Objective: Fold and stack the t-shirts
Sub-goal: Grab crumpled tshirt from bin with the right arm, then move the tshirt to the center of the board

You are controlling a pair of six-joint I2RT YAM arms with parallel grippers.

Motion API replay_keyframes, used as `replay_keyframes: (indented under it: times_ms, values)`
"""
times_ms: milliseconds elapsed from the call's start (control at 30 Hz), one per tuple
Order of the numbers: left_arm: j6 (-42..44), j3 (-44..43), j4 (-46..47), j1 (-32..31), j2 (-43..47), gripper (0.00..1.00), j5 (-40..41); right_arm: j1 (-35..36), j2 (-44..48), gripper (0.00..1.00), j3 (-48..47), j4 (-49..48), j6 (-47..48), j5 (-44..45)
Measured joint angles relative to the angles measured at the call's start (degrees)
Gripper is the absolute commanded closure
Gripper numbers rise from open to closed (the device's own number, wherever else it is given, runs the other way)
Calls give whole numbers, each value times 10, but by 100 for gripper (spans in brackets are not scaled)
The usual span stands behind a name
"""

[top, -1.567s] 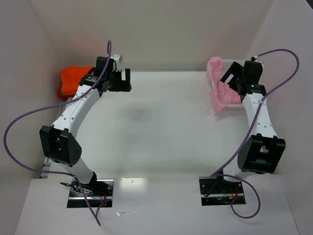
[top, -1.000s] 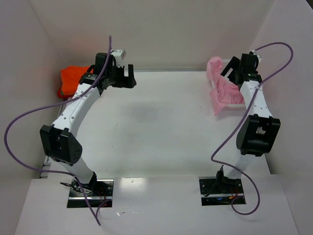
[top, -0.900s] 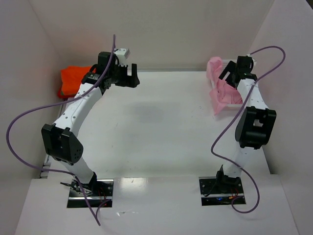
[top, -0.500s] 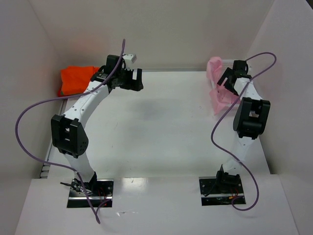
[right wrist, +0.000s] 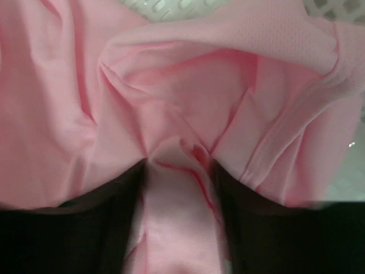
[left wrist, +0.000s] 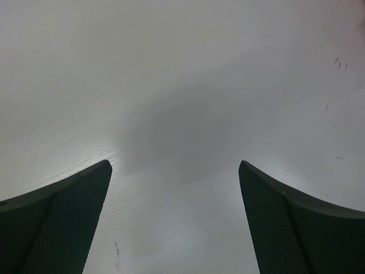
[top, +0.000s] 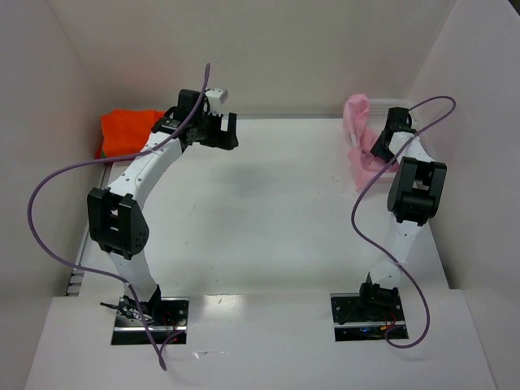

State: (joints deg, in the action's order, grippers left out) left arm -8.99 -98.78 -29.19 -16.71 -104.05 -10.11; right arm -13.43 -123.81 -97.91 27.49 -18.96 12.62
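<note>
1. The left fingers are spread wide with nothing between them. In the wrist view only bare white worktop shows in the gap, with a soft shadow on it.
2. From above, the left fingers hang over the far-left part of the worktop, pointing toward the middle. They are near the back wall.
3. The orange t-shirt lies folded in the far-left corner. It sits just behind and to the left of the left arm's wrist and is not touching the fingers.
4. The right fingers are closing around a raised fold of the pink t-shirt. A narrow ridge of cloth stands between the two dark pads, and creases fan out from it.
5. White mesh of the plastic basket shows at the top edge of that wrist view, behind the pink cloth.
6. In the overhead view, the pink t-shirt is a crumpled heap at the far-right side of the worktop. It seems to drape over the near rim of the basket, though the arm hides part of it.
7. The right fingers are down in that heap, with the right arm folded steeply above them.
8. A purple cable loops out from each arm.
</note>
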Motion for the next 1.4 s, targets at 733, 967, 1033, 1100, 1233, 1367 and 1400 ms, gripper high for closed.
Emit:
replay_keyframes:
  times_ms: [733, 967, 1033, 1100, 1233, 1367, 1400]
  values:
    - [71, -69, 3, -99, -67, 0, -320, 45, 327, 100, -53, -7, 8, -139]
    - [-41, -68, 168, -155, -91, 0, -338, 175, 436, 100, -59, -16, -15, -190]
    - [-64, -74, 202, -178, -99, 2, -309, 196, 447, 100, -51, -17, -26, -197]
    - [-87, -86, 233, -201, -110, 8, -281, 203, 452, 100, -41, -17, -35, -201]
    - [-157, -90, 318, -256, -127, 44, -212, 208, 455, 100, -9, -14, -57, -215]
    - [-179, -93, 336, -263, -131, 97, -187, 208, 457, 100, -5, -13, -59, -216]
    - [-184, -93, 340, -263, -130, 100, -179, 208, 459, 100, -2, -13, -59, -216]
